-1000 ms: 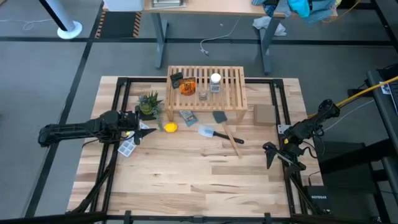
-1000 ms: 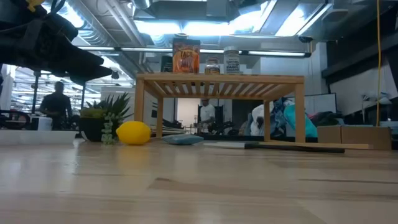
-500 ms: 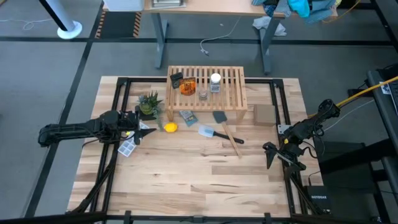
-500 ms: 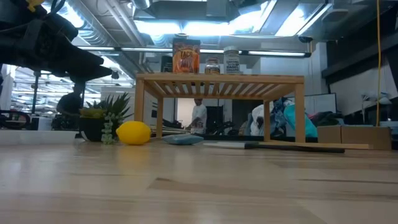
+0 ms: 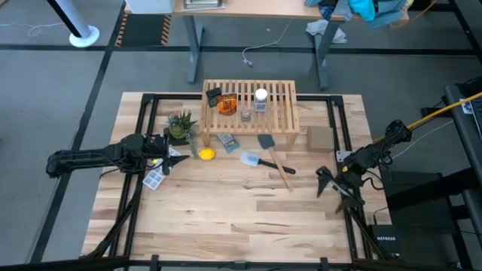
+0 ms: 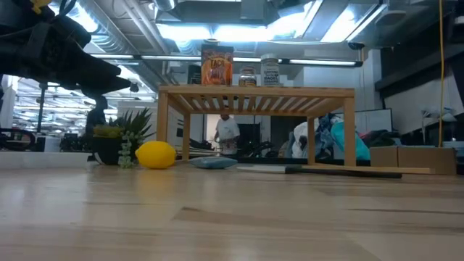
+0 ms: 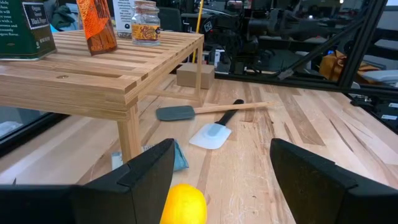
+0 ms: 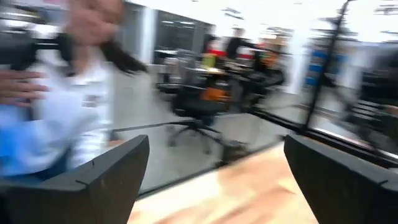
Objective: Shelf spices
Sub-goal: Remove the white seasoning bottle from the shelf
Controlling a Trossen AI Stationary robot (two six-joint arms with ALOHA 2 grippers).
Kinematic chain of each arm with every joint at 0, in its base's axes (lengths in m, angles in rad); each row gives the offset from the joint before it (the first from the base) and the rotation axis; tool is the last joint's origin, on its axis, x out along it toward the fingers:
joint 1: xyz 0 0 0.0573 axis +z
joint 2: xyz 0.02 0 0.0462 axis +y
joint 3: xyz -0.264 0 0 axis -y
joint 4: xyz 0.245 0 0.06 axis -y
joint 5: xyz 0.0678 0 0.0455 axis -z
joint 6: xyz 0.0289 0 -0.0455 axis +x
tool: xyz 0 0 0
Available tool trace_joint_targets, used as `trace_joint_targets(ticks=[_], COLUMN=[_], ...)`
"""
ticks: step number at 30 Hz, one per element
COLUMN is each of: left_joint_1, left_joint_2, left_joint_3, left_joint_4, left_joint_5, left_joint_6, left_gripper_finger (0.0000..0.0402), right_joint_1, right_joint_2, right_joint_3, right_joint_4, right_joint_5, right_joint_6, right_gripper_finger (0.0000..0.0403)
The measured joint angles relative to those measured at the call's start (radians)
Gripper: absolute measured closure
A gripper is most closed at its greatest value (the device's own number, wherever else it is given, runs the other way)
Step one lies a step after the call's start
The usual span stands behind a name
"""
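Note:
The slatted wooden shelf stands on its short legs at the table's far middle. All the spices stand on its top: the black square one, the orange one, the tiny glass jar and the white-capped jar. The left wrist view shows the shelf with the orange container and the glass jar. My left gripper hovers open near the table's left side, pointing rightward past the front of the shelf. My right gripper is open at the table's right edge.
A yellow lemon lies just ahead of my left gripper, beside a potted plant. Two spatulas, a blue packet and a cardboard box lie near the shelf. The table's near half is bare wood. People move in the room beyond.
My right gripper has shifted a little toward the table's middle and turned; its wrist view is smeared. My left arm and the spices have kept still. People in the background have walked on.

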Motion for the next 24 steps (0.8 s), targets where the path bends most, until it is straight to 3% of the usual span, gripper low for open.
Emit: trace_joint_targets(ticks=[5,9,12,20,24], left_joint_1=[0.0,0.0,0.0,0.0,0.0], left_joint_2=[0.0,0.0,0.0,0.0,0.0], left_joint_3=[0.0,0.0,0.0,0.0,0.0], left_joint_4=[0.0,0.0,0.0,0.0,0.0], left_joint_5=[0.0,0.0,0.0,0.0,0.0], left_joint_6=[0.0,0.0,0.0,0.0,0.0], left_gripper_finger=[0.0144,0.0144,0.0144,0.0144,0.0144], right_joint_1=[0.0,0.0,0.0,0.0,0.0], right_joint_2=[0.0,0.0,0.0,0.0,0.0], right_joint_3=[0.0,0.0,0.0,0.001,0.001], right_joint_4=[0.063,0.144,0.225,0.34,0.337], right_joint_5=[0.259,0.396,0.453,0.44,0.596], right_joint_6=[-0.007,-0.011,-0.06,-0.228,-0.371], right_gripper_finger=[0.0023,0.0023,0.0023,0.0023,0.0023])
